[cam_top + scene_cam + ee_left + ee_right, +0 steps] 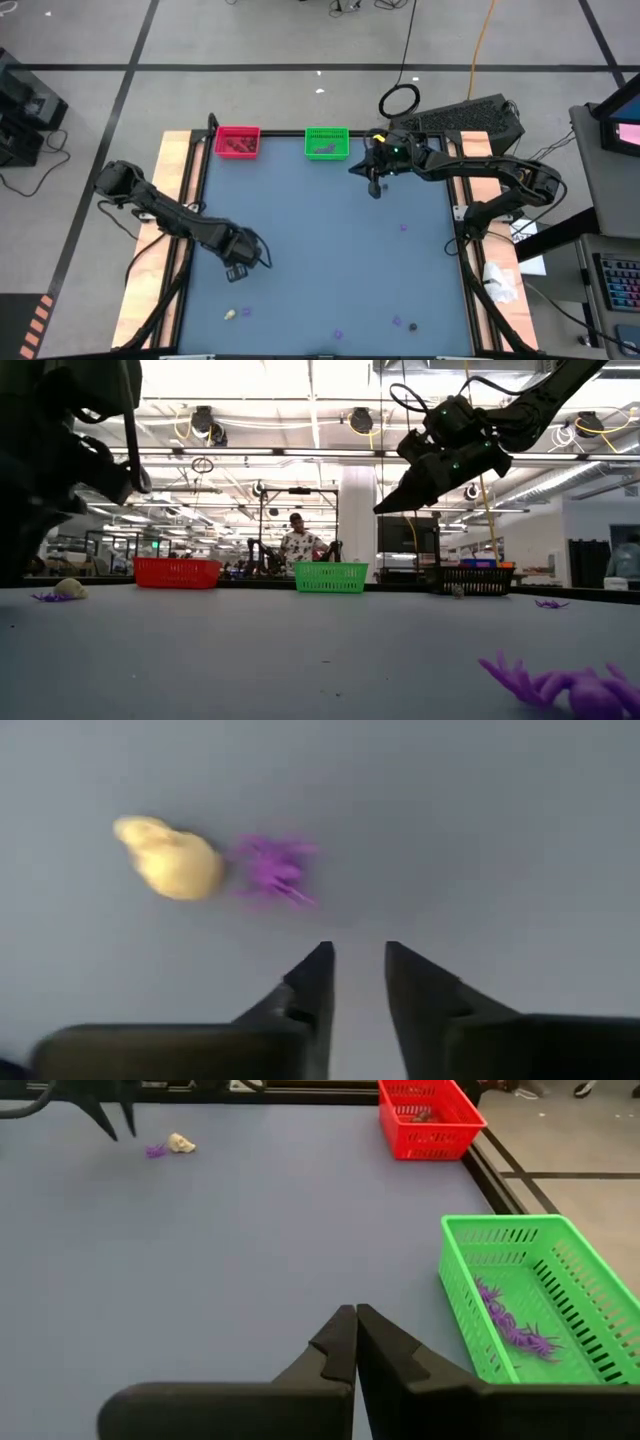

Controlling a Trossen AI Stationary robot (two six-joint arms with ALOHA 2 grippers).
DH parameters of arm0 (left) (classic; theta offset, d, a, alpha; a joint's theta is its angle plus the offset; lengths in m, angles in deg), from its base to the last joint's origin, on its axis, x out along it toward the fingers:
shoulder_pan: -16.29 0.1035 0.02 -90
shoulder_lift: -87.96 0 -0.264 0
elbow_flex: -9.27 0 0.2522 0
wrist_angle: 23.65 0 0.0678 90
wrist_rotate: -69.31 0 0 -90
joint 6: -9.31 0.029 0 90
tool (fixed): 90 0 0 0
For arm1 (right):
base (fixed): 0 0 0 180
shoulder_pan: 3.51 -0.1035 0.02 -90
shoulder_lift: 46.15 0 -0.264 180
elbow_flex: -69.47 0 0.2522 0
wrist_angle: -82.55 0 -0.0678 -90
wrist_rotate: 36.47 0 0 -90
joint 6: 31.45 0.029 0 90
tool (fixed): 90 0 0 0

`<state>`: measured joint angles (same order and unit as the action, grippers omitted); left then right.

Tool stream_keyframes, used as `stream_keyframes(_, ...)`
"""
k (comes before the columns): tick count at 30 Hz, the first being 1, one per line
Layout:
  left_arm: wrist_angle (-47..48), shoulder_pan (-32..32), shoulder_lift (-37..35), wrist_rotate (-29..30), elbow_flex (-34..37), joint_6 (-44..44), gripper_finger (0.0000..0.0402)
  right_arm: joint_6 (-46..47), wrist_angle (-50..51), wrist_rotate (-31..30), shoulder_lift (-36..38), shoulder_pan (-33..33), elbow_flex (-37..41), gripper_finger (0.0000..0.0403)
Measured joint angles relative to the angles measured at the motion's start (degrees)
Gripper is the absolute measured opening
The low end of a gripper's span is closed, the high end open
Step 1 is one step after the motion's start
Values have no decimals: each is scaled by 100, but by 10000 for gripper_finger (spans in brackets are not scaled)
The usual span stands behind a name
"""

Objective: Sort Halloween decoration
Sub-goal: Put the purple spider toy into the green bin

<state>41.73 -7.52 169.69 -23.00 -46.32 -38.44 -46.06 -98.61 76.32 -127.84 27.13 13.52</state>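
The left hand [243, 262] hovered over the near-left part of the tabletop [330, 240], its two fingers parted by a narrow gap and holding nothing. The nearest pieces of Halloween decoration lay just beyond it: a cream-white lump [231, 315] and a flat purple bit [246, 311], side by side and almost touching. In the high view they sat at about six o'clock from the left hand, towards the tabletop's near edge. In the left wrist view the purple bit [272, 870] lay just ahead of the fingertips [318, 965], a little off the line between them, with the cream-white lump [172, 860] on its far side. No long axis could be read on the purple bit; it looked spread out and flat, and so probably called for a descent square on top of it.

The right hand [373, 184] hung well above the tabletop at the far side, just at five o'clock from the green bin [327, 143], fingers pressed together and empty. It was far from that pair, so the left arm was plainly the nearer one. More purple bits [404, 226] lay scattered on the right half, closer to the right arm. The red bin [238, 141] stood at eleven o'clock from the tabletop's centre.
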Motion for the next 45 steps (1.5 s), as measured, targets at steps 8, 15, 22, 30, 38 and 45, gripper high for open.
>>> stream_keyframes(8,247,11,0,1006,0,-299,149,13,-20,0,0,0,0,0)
stream_keyframes(15,-81,9,0,1027,312,-308,151,0,-17,0,0,0,0,0)
stream_keyframes(22,-440,7,-24,1023,534,-299,146,-1,-13,-2,0,0,0,0)
stream_keyframes(30,-503,4,-15,924,512,-132,55,-2,-24,-4,0,0,0,0)
stream_keyframes(38,-450,32,9,878,226,298,5,-2,-24,-9,2,0,0,0)
stream_keyframes(45,-475,415,7,870,-144,474,1,-4,-24,-11,2,0,0,0)
